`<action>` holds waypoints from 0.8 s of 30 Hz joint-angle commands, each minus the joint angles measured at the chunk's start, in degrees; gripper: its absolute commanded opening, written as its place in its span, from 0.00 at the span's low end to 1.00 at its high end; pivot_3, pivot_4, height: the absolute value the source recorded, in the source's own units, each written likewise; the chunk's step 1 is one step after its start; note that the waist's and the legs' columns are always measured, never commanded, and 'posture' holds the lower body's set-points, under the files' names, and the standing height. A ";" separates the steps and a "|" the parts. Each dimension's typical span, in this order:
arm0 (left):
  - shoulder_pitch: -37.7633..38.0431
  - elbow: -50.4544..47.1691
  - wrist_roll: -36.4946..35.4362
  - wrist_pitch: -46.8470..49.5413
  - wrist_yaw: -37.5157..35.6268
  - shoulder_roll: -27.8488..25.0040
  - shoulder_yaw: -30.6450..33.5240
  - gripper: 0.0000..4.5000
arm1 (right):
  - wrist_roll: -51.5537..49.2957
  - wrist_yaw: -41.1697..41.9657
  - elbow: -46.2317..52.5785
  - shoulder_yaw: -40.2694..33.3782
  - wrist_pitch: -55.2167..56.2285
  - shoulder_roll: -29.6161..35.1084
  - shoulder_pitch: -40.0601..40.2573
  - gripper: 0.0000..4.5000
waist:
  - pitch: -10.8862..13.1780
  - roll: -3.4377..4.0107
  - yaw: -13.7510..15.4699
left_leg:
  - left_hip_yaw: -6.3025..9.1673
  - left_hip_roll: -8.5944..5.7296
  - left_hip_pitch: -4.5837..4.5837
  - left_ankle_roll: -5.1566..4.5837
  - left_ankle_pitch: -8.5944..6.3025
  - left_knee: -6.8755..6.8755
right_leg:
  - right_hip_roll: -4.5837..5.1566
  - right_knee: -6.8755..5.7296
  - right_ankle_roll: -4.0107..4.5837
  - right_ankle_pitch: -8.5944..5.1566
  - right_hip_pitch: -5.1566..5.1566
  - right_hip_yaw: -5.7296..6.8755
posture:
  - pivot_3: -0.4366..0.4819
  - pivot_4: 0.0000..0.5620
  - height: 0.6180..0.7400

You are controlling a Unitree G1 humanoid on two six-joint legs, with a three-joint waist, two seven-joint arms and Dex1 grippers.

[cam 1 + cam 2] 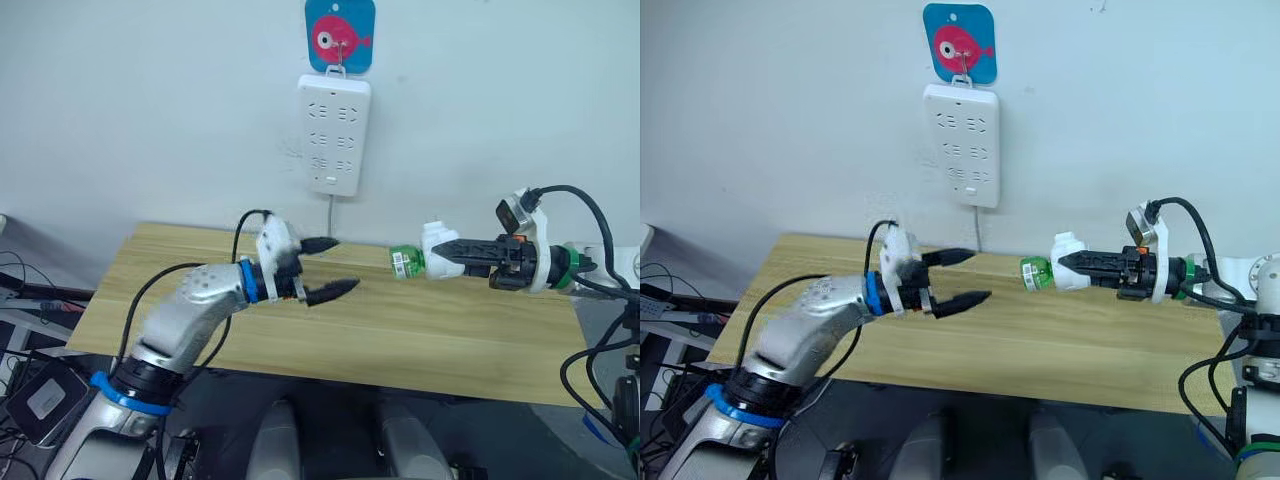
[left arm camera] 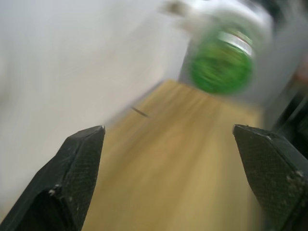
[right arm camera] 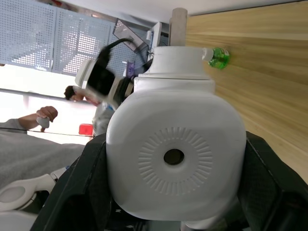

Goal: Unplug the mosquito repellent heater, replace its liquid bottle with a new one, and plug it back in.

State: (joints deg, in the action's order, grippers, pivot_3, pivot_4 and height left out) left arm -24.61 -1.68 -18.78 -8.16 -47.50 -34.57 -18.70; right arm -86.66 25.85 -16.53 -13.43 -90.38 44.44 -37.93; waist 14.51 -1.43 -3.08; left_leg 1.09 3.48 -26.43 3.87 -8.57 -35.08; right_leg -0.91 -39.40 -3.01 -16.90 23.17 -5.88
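Observation:
My right gripper is shut on the white mosquito repellent heater, holding it above the right part of the wooden table. A green liquid bottle sticks out of the heater toward my left gripper. The left gripper hangs open a short way from the bottle, not touching it. In the left wrist view the bottle's round green base sits ahead between the two spread fingers. The right wrist view faces the heater's top with its round hole, black fingers on both sides.
A long white power strip hangs on the wall from a blue fish hook, its cord dropping behind the table. The small green bottle is held above the tabletop. A person's hand shows far off.

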 commanded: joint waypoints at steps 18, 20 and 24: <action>-17.63 29.83 62.81 -61.17 45.67 10.01 1.05 0.99 | -12.07 -7.35 3.32 0.41 0.31 -1.81 -1.02 0.67 | 0.00 0.00 0.67 | 0.21 0.01 -0.38 -0.16 -0.08 -0.01 | 0.02 0.19 -0.32 0.29 0.12 0.23 | 0.42 0.39 1.00; -18.25 30.04 64.01 -61.51 47.39 9.83 0.61 0.99 | -13.30 -8.16 3.55 1.03 0.99 -1.49 -0.73 0.67 | 0.00 0.00 0.65 | 0.21 0.01 -0.37 -0.16 -0.08 -0.01 | 0.02 0.11 -0.32 0.29 0.12 0.24 | 0.42 0.39 1.00; -18.89 29.59 64.92 -63.05 49.75 9.46 0.29 0.99 | -15.36 -9.62 3.67 2.08 2.32 -0.84 -0.39 0.67 | 0.00 0.00 0.66 | 0.24 0.00 -0.35 -0.16 -0.08 -0.05 | 0.02 -0.01 -0.32 0.29 0.12 0.26 | 0.42 0.39 1.00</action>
State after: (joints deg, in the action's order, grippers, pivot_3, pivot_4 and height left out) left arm -42.61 29.20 46.15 -69.91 0.65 -24.91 -18.14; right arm -98.87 16.31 -14.60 -10.80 -88.95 42.43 -38.67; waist 14.51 -1.43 -2.42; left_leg 1.33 3.49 -26.77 3.71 -8.65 -35.14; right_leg -0.90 -39.44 -3.33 -16.60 23.29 -5.62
